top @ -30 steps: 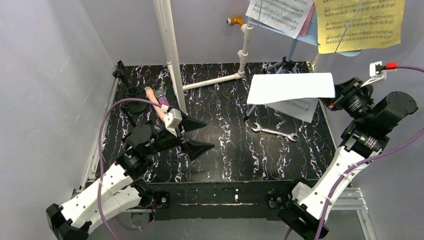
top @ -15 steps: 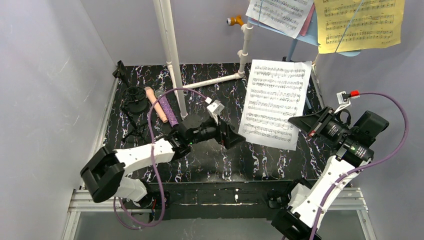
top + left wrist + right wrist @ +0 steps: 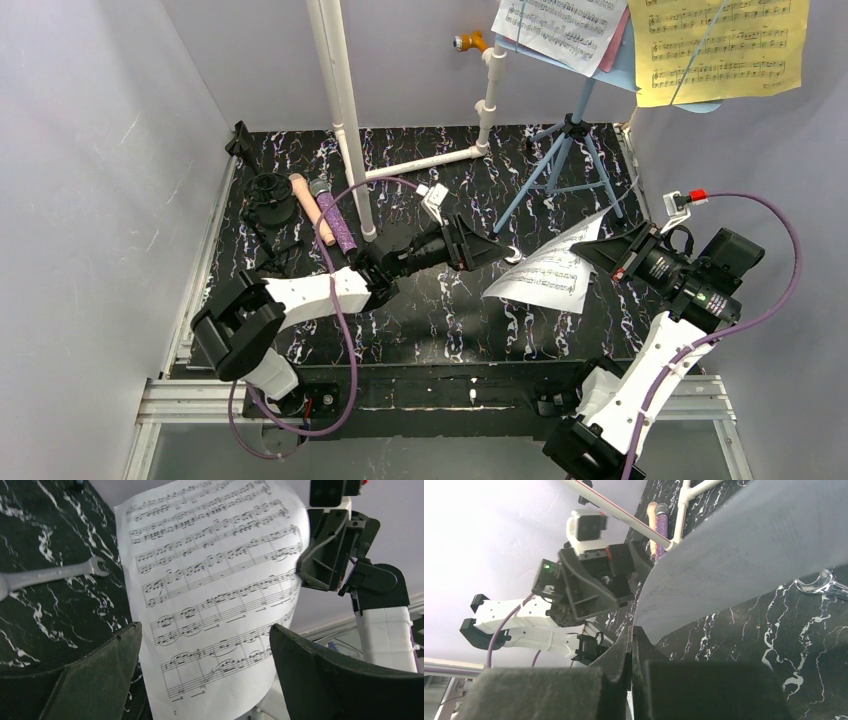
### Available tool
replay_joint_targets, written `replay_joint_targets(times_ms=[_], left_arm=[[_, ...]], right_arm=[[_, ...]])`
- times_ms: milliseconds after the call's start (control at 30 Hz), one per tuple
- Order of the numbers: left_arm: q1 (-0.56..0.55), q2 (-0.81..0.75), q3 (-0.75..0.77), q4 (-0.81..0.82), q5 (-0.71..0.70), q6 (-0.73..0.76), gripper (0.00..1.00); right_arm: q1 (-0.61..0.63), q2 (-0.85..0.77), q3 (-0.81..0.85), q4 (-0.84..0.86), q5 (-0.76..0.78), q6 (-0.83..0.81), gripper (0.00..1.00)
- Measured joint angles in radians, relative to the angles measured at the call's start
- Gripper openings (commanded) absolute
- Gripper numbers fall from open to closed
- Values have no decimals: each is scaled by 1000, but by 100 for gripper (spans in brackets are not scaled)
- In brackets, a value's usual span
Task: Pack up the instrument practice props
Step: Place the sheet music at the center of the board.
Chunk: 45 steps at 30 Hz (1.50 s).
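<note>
A white sheet-music page hangs curled above the table with my right gripper shut on its edge; the right wrist view shows the gripper pinching the page. My left gripper is open at the page's other side. In the left wrist view its gripper has one finger on each side of the page's lower part. The peach microphone and purple glitter microphone lie at the left beside the black mic holder. The light-blue music rack stands at the back right, holding more pages.
White plastic pipes rise at the back centre, with a low branch running across the table. A silver wrench lies on the black marbled table under the page. Grey walls close in on both sides.
The held page has swung from facing up to hanging curled and lower, uncovering the rack's tripod legs. My left arm has reached further right to the page's edge. The right gripper stays shut.
</note>
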<state>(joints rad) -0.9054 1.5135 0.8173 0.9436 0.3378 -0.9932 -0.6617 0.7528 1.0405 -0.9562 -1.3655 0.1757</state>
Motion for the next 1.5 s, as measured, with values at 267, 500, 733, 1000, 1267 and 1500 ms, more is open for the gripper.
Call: replay_joint_targets(times_ms=[267, 500, 733, 1000, 1267, 1500], left_arm=[[0, 23, -113, -21, -24, -243, 98], [-1, 21, -170, -41, -12, -518, 98], [-27, 23, -170, -27, -13, -731, 98], [-64, 134, -166, 86, -24, -933, 43], [-70, 262, -194, 342, -131, -1019, 0], [-19, 235, -245, 405, -146, -948, 0]], right_arm=[[3, 2, -3, -1, -14, -5, 1], [3, 6, -3, -8, -56, -22, 1], [3, 8, -3, -42, -82, -53, 1], [3, 8, -12, -66, -89, -68, 1], [5, 6, -31, -87, -89, -100, 1], [11, 4, -39, -95, -55, -138, 59]])
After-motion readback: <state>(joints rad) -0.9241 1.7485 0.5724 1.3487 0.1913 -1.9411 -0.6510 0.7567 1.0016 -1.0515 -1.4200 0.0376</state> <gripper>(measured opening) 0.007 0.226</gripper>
